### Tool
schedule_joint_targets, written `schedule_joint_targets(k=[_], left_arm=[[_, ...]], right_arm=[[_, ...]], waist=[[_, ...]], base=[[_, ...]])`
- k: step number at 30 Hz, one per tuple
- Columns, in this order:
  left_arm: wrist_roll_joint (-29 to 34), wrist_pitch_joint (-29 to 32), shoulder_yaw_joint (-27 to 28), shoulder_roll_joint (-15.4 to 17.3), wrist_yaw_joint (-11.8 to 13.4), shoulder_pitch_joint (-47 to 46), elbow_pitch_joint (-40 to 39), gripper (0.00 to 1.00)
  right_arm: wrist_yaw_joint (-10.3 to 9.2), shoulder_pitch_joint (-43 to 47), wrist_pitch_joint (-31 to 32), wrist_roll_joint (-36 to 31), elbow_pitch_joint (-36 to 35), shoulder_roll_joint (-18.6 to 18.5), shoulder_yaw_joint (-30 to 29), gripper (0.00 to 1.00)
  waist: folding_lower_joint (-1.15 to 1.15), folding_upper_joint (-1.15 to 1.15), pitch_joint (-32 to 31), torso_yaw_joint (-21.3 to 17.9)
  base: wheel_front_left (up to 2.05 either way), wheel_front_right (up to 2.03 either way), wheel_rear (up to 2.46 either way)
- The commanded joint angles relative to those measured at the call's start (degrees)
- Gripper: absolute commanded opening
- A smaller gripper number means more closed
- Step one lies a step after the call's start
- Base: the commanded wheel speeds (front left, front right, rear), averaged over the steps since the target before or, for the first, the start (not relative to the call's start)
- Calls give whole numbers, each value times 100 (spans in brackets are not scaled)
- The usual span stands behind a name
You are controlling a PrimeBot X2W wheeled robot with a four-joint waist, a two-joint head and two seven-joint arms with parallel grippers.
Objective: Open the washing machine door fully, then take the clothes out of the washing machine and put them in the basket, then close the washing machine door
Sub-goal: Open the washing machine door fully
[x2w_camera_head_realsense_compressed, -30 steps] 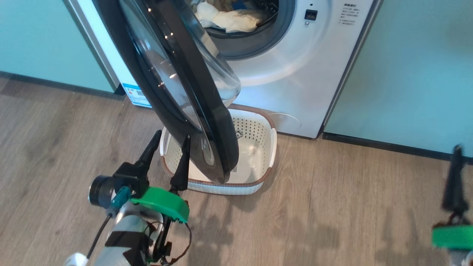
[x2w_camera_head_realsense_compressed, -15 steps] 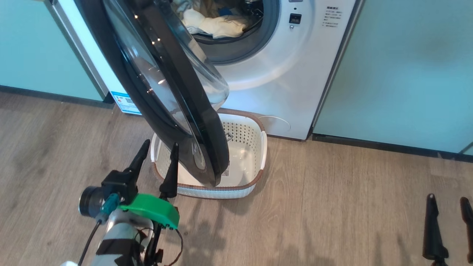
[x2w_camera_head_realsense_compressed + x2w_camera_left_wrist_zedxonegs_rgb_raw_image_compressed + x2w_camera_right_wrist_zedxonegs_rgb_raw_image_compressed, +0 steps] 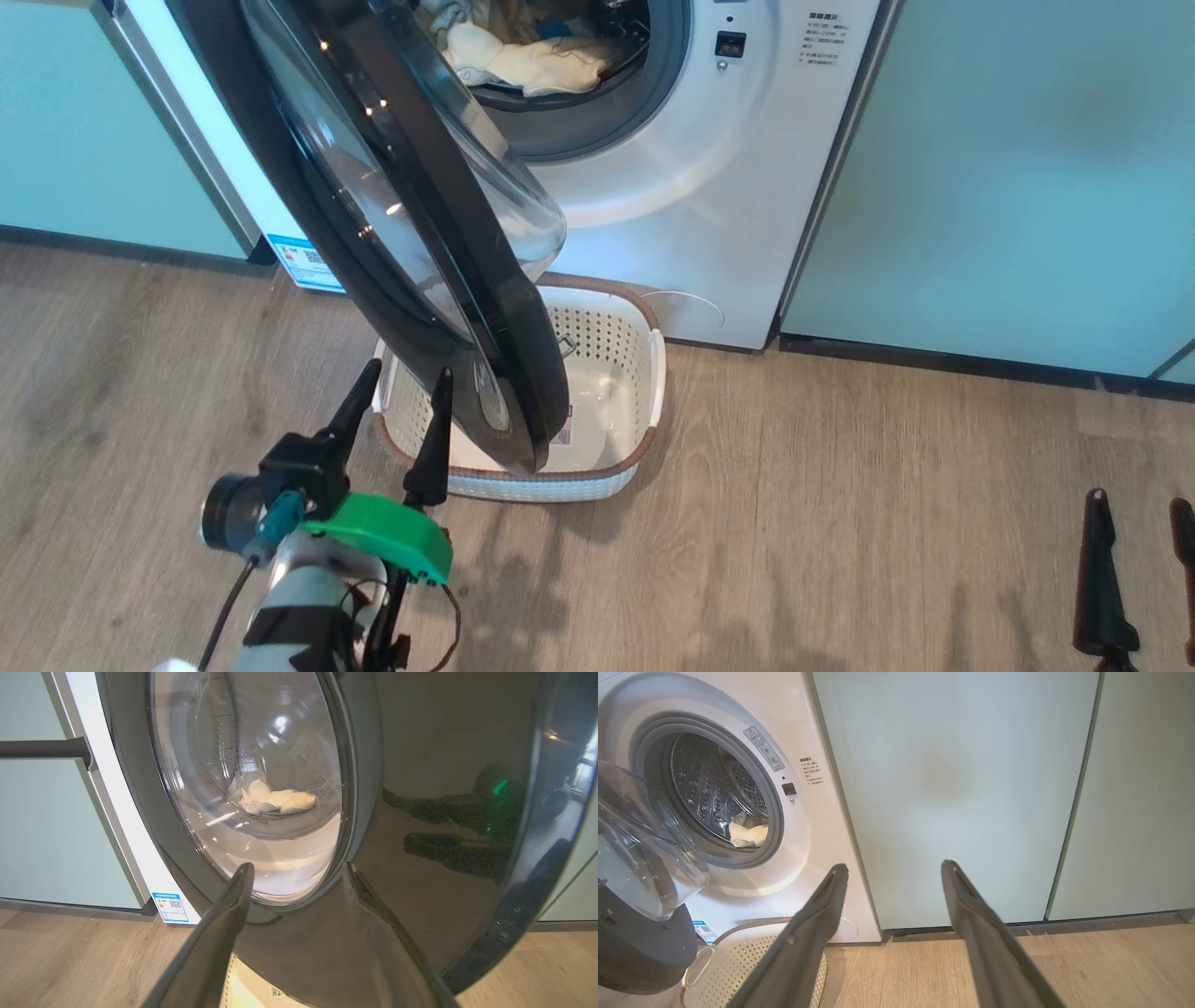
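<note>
1. The door (image 3: 401, 215) is half open over the basket (image 3: 644, 373). The left gripper (image 3: 409, 369), fingers apart, is near its outer face, so a push could shut it.
2. The clothes (image 3: 532, 65) lie in the drum. The right gripper (image 3: 894, 864), fingers apart, is well off, and reaching in may strike the door.

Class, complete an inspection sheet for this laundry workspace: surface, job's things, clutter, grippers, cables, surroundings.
Surface: wooden floor, basket standing on it.
Job's things: washing machine door partly open, hanging over the basket; clothes inside the washing machine drum; none seen in the basket.
Clutter: nothing seen.
Grippers: left gripper jaws open, empty, by the door's lower rim; right gripper jaws open, empty, off to the right.
Cables: thin black cable below the left gripper.
Surroundings: pale green cabinet panels, dark skirting.
</note>
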Motion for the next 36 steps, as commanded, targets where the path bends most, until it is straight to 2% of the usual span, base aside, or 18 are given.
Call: schedule_joint_targets(k=[1, 2, 3, 4, 20, 24, 29, 36], left_arm=[[8, -32, 225, 67, -8, -153, -144, 100], [6, -32, 220, 67, -5, -155, -135, 76], [7, -32, 217, 67, -2, -156, -126, 17], [8, -32, 214, 67, 1, -157, -115, 0], [78, -32, 225, 68, -10, -218, -42, 0], [147, -32, 388, 86, 81, -312, -191, 0], [193, -32, 791, 184, 307, -516, -830, 0], [420, -32, 1067, 409, 454, -1001, -2307, 0]], right_arm=[[-16, -108, -30, 27, -203, -99, 77, 100], [-16, -115, -30, 16, -214, -99, 76, 100], [-16, -111, -30, 14, -202, -99, 65, 100], [-16, -116, -30, 26, -199, -99, 57, 100], [-16, -177, -30, 64, -195, -98, 29, 100], [-16, -191, -30, 67, -194, -98, 27, 100], [-16, -231, -30, 92, -173, -98, 17, 100], [-16, -252, -30, 113, -130, -98, -26, 100]], waist=[[0, 0, 7, -8], [0, 0, 7, -11], [0, 0, 10, -15], [0, 0, 11, -18], [0, 0, 62, -72], [0, 0, 82, -63], [0, 0, 101, -75], [0, 0, 87, -52]], base=[[0, 0, 0], [0, 0, 0], [0, 0, 0], [0, 0, 0], [0, 0, 0], [0, 0, 0], [0, 0, 0], [0, 0, 0]])
